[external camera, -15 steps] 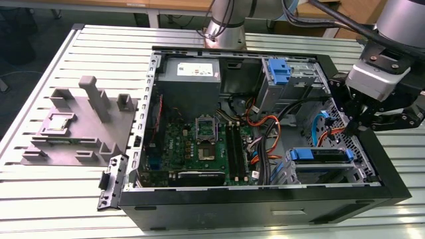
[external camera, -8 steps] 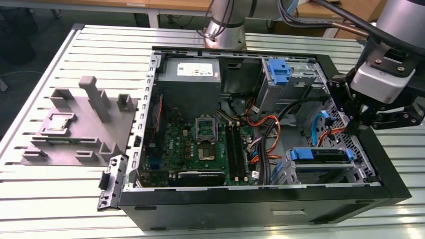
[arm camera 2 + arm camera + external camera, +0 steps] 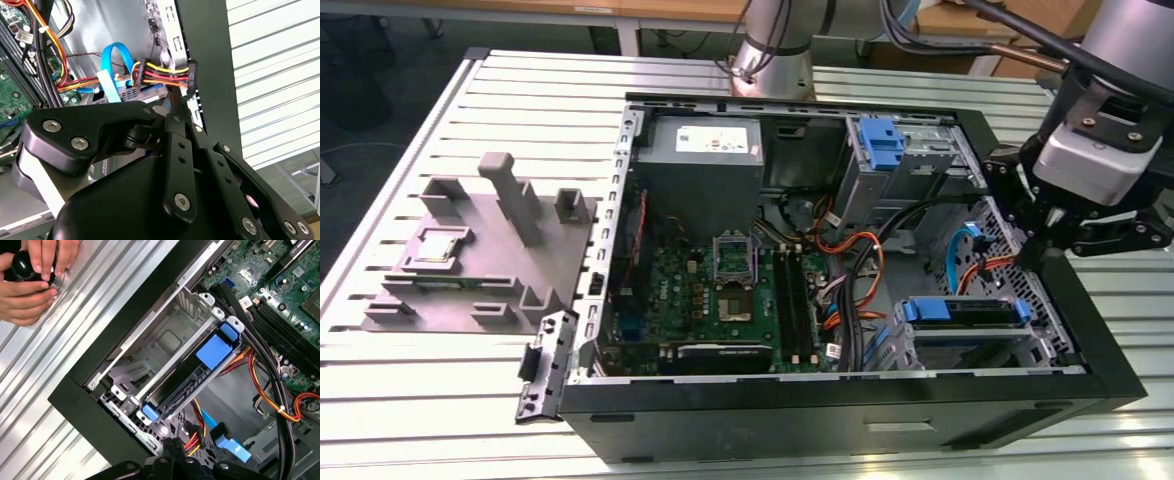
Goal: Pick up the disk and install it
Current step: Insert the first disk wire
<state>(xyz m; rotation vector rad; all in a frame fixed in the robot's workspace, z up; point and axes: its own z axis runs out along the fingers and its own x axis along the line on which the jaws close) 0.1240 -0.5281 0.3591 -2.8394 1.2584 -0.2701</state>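
The disk (image 3: 961,311), framed by its blue bracket, lies in the metal drive cage at the near corner of the open computer case (image 3: 854,400), on the exterior view's right. In the first wrist view the disk (image 3: 187,385) shows edge-on inside the cage, with blue tabs at both ends. My gripper (image 3: 1047,250) hangs just inside the case's side wall, a little beyond the cage, fingers drawn together. In both wrist views my gripper (image 3: 175,449) (image 3: 167,112) sits close to a bundle of red, yellow and black power wires (image 3: 165,70); whether it touches them is unclear.
A blue flat cable (image 3: 112,65) loops beside the wires. The motherboard (image 3: 720,290), the grey power-supply box (image 3: 700,150) and a fixed blue latch (image 3: 881,140) occupy the case. A grey fixture block (image 3: 480,250) stands on the slatted table. A person's hands (image 3: 30,285) hold a black knob outside the case.
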